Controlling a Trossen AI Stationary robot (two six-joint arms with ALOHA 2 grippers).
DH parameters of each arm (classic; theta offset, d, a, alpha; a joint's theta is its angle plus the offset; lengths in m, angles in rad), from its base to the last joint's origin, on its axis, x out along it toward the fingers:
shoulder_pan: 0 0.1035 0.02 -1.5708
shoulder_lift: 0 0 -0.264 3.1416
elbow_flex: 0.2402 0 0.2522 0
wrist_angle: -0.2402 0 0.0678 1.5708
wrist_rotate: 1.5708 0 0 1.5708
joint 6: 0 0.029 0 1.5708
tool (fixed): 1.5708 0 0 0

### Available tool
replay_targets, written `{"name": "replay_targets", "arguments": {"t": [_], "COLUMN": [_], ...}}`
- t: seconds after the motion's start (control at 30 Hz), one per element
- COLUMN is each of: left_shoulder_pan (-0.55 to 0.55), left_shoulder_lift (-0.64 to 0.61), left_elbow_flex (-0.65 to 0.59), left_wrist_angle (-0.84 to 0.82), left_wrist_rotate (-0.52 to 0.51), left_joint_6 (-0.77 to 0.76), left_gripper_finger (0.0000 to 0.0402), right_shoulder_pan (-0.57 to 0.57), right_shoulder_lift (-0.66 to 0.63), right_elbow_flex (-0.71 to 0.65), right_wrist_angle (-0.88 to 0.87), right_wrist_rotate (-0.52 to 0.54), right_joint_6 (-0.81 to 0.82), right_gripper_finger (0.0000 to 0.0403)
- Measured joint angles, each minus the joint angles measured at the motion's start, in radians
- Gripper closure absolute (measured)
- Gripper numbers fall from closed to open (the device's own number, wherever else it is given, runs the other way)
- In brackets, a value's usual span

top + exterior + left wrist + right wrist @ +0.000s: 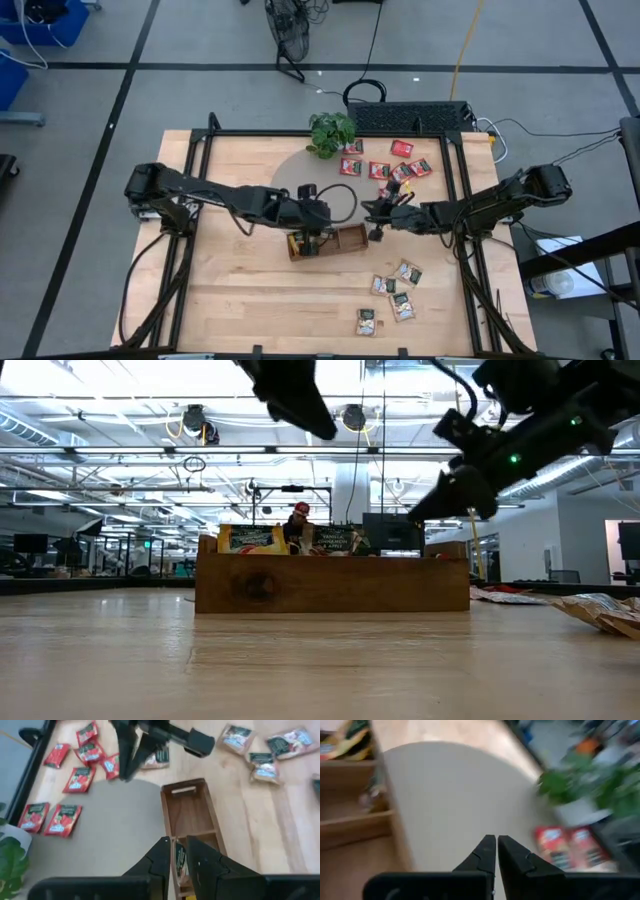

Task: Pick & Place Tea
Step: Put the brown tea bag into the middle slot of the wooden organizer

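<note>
The wooden tray (345, 240) (190, 810) lies mid-table, with tea packets (250, 540) standing in its left end. My left gripper (312, 244) (181, 851) hangs above that end with a narrow gap between its fingers. Through the gap I see a packet (179, 864) down in the tray, and nothing is held. My right gripper (375, 213) (496, 845) hovers beyond the tray's right end, shut and empty. Red tea packets (380, 168) lie flat at the far right. Beige-green ones (395, 295) lie flat at the near right.
A potted plant (332, 132) stands at the table's far edge beside the red packets. A grey round mat (295, 178) lies between the plant and the tray. Bare wood stretches over the table's left half and along the near edge.
</note>
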Motion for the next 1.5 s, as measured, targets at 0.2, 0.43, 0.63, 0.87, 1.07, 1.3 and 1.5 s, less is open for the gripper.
{"name": "replay_targets", "arguments": {"t": [0.2,0.43,0.63,0.87,1.07,1.3,1.5], "left_shoulder_pan": [0.006,0.024,0.025,0.025,0.025,0.025,0.025], "left_shoulder_lift": [-0.041,-0.031,-0.028,-0.028,-0.028,-0.028,-0.028], "left_elbow_flex": [-0.015,-0.015,-0.015,-0.015,-0.015,-0.015,-0.015], "left_wrist_angle": [0.035,0.049,0.094,0.212,0.323,0.441,0.517], "left_wrist_rotate": [-0.004,-0.006,-0.005,-0.005,-0.005,-0.005,-0.004], "left_joint_6": [0.039,0.025,0.024,0.024,0.024,0.024,0.024], "left_gripper_finger": [0.0334,0.0334,0.0334,0.0334,0.0334,0.0334,0.0334], "right_shoulder_pan": [-0.037,-0.038,-0.036,-0.05,-0.06,-0.004,0.075], "right_shoulder_lift": [-0.077,-0.219,-0.206,-0.16,-0.116,-0.129,-0.165], "right_elbow_flex": [0.003,0.004,-0.05,-0.157,-0.173,-0.17,-0.17], "right_wrist_angle": [-0.274,-0.667,-0.664,-0.401,-0.389,-0.405,-0.495], "right_wrist_rotate": [-0.051,-0.208,-0.214,-0.213,-0.283,-0.558,-0.676], "right_joint_6": [0.227,0.595,0.694,0.671,0.687,0.779,0.858], "right_gripper_finger": [0.0327,0.0235,0.0237,0.0306,0.0395,0.0402,0.0402]}}
